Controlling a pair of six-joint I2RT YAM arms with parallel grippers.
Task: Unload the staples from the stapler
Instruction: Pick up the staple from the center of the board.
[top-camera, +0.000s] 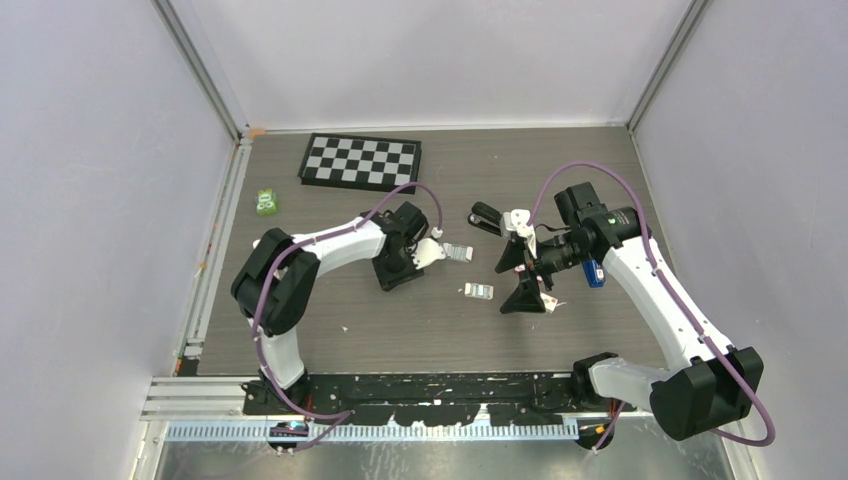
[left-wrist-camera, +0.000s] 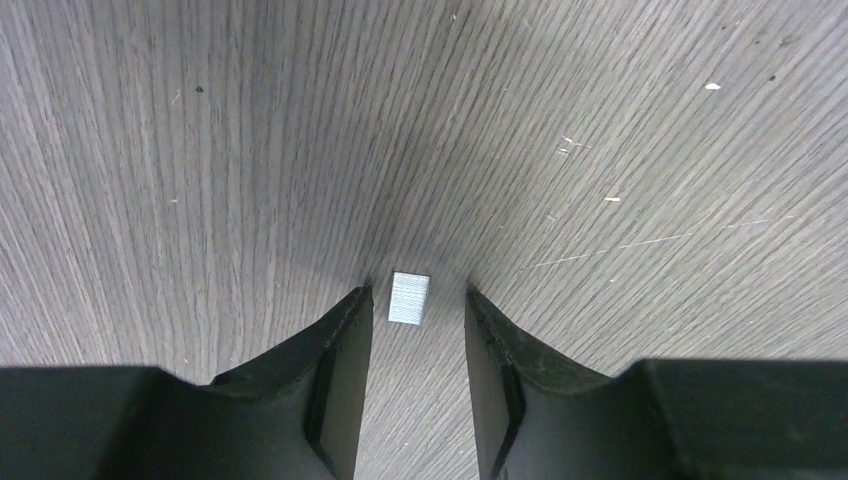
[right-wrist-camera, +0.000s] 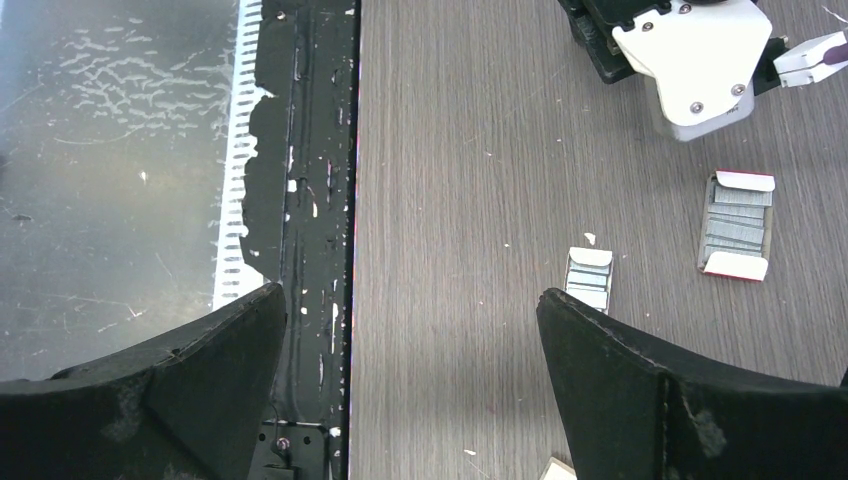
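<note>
Grey wood-grain table (top-camera: 430, 340), scattered staples (left-wrist-camera: 409, 298), checkerboard (top-camera: 361, 161); white walls (top-camera: 430, 60).

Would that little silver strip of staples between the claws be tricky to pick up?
The staple strip lies flat and small, so it is probably light and hard to get under. Its shiny metal may slip between the fingers. It looks made of fine separate staples, so it might snap if squeezed hard.
</note>
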